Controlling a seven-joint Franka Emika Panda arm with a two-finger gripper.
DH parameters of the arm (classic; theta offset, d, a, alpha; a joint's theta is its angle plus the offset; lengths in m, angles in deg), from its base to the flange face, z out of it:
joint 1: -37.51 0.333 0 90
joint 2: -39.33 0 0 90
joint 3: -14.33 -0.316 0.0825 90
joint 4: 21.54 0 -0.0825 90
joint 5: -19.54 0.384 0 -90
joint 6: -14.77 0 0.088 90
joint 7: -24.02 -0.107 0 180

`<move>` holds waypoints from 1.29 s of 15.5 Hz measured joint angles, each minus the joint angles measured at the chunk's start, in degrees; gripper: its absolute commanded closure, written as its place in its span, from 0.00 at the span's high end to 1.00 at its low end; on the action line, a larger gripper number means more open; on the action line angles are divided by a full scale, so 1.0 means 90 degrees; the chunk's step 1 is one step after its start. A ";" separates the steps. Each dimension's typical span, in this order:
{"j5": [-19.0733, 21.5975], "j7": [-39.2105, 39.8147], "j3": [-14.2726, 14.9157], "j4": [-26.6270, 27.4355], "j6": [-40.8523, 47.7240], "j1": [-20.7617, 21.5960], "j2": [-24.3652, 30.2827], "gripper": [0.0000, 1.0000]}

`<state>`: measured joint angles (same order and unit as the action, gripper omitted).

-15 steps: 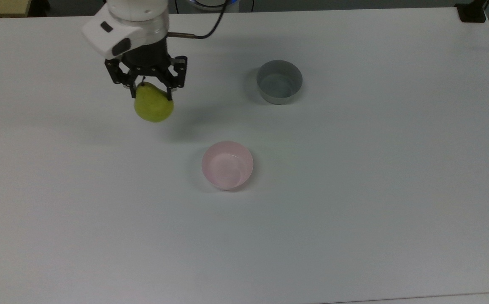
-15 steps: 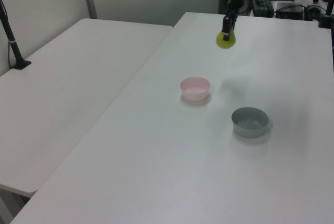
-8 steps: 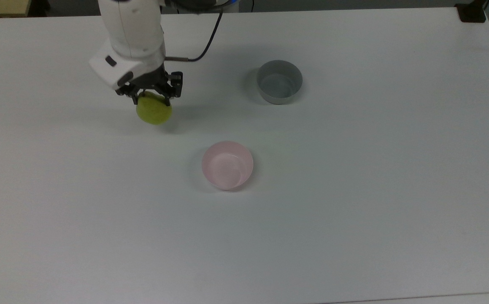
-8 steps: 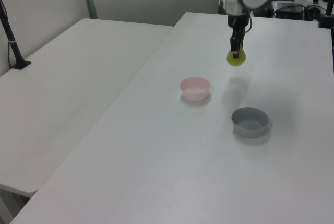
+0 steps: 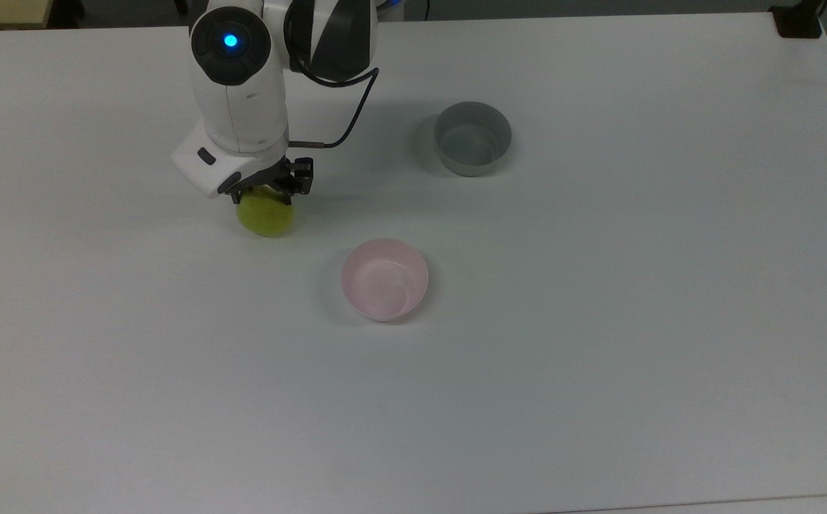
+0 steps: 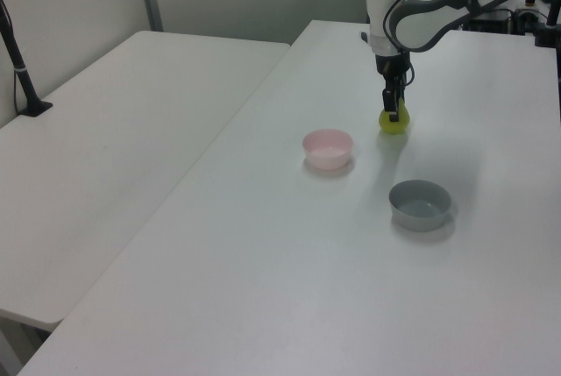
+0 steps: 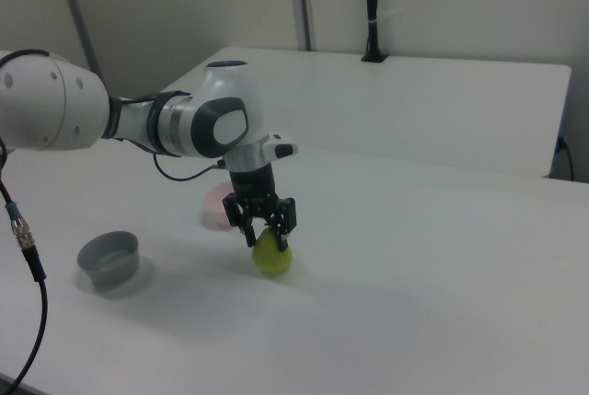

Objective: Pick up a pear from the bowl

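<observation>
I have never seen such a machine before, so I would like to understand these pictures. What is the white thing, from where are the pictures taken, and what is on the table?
The white thing is a robot arm. At its end sits a black two-finger hand, which works like pincers.

All three pictures show the same moment. The top view looks down from above; the left view and the right view look across the table from two other sides.

On the white table stand two small bowls: a pale pink bowl and a grey bowl. Both look empty.

The hand is closed on the top of a yellow-green pear. The pear is low, at or just above the table surface, beside the pink bowl and not inside it. I cannot tell whether it touches the table.
</observation>
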<state>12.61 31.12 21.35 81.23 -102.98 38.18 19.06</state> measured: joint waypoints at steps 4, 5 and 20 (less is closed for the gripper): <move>0.0000 0.0002 -0.0002 -0.0034 0.0000 0.0000 0.0009 1.00; 0.0000 0.0002 -0.0002 -0.0065 0.0000 0.0000 0.0037 1.00; 0.0388 -0.0295 -0.0082 -0.0655 0.2312 0.0054 0.1941 1.00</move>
<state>16.11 28.47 20.62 75.33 -82.18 38.66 36.53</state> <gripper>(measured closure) 0.000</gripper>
